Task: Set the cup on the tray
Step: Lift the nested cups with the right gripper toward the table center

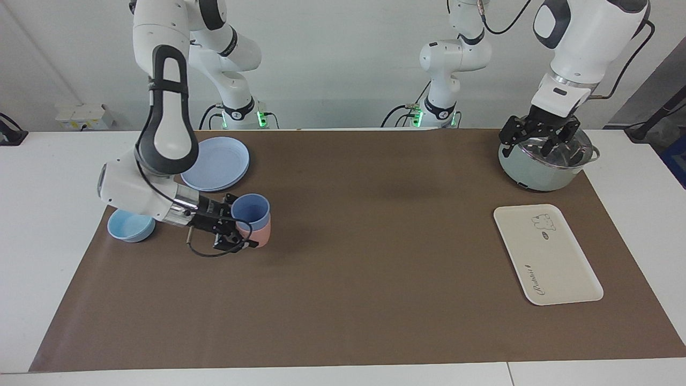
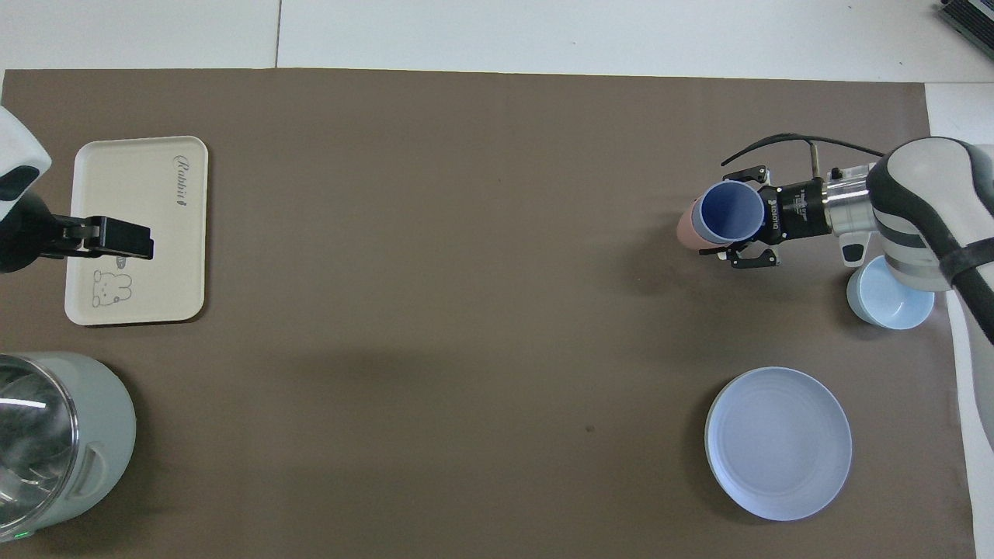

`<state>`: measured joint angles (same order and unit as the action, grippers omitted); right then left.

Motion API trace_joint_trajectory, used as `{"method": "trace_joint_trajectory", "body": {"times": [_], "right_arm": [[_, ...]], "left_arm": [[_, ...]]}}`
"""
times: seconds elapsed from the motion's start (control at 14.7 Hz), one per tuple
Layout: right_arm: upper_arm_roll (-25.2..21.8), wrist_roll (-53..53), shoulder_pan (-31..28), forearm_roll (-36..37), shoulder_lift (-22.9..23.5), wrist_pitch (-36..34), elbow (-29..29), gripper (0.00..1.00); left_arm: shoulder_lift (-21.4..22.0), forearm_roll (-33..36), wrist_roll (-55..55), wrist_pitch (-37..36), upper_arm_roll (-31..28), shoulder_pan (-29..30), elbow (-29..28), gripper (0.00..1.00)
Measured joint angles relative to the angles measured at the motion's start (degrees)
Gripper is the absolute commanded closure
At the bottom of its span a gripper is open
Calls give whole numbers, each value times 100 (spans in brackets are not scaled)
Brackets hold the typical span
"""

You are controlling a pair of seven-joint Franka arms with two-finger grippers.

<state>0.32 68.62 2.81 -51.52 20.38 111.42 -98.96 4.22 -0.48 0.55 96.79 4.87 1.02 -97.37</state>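
One cup (image 1: 251,209) in right claw (image 1: 236,225)

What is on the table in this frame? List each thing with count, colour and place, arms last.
cup: one, periwinkle blue, nested in the pink tumbler at the right arm's end, between the right claw's fingers
pink tumbler: one, salmon pink, under the cup
bowl: one, light blue, low, beside the tumblers at the table's edge
plate: one, blue, round, nearer to the robots than the tumblers
tray: one, cream white, bear drawing, left arm's end
pot: one, pale green with glass lid, nearer to the robots than the tray
mat: one, brown, covers the table
right claw: at the cup, reaching in sideways
left claw: over the tray, waits
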Motion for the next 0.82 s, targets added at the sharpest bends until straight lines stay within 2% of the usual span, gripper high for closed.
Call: {"method": "trace_joint_trajectory", "body": {"times": [0.2,0.41,0.61,0.82], "right_arm": [[1,589,634,0,-316,508,2,100],[-1,977,1133,138,-527,683,116,100],[5,1592,1517,573,-600,733,308,100],[10,1830,1845,669,-600,1088,326,100]], "left_arm": [[62,0,-31,-333,-14,8,209,0],[71,0,-188,-441,-13,8,200,0],[71,0,-226,-617,11,0,198,0],[63,-205,99,-616,80,-5,251,0]]}}
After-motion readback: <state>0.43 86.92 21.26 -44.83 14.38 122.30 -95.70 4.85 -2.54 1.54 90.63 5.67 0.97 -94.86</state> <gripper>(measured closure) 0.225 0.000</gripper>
